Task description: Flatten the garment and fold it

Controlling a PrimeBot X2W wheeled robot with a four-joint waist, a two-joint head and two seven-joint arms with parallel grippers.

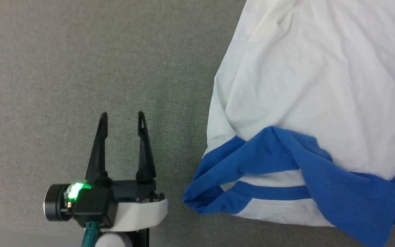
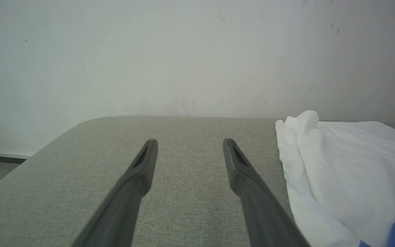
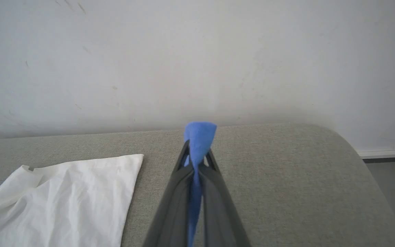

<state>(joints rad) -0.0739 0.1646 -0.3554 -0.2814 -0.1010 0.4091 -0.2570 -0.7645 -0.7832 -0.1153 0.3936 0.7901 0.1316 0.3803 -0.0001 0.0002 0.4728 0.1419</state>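
While the left gripper [image 1: 122,115] hovers empty with fingers spread, left of the garment [image 1: 314,85], the right gripper [image 3: 198,151] pinches its blue fabric.

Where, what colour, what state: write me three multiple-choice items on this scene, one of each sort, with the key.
1. In the head view, where does the soft white jersey shirt with blue sleeves lie relative to the left claw?
A. To its right, apart from it
B. To its left
C. Under it

2. What colour is the cloth pinched in the right claw?
A. White
B. Grey
C. Blue

3. What state is the left claw in?
A. Shut on the shirt
B. Open and empty
C. Shut on nothing

Key:
1 A, a strip of the grey fabric surface shows between claw and shirt.
2 C, a blue tuft sticks out of the shut claw.
3 B, it stands spread wide with nothing held.
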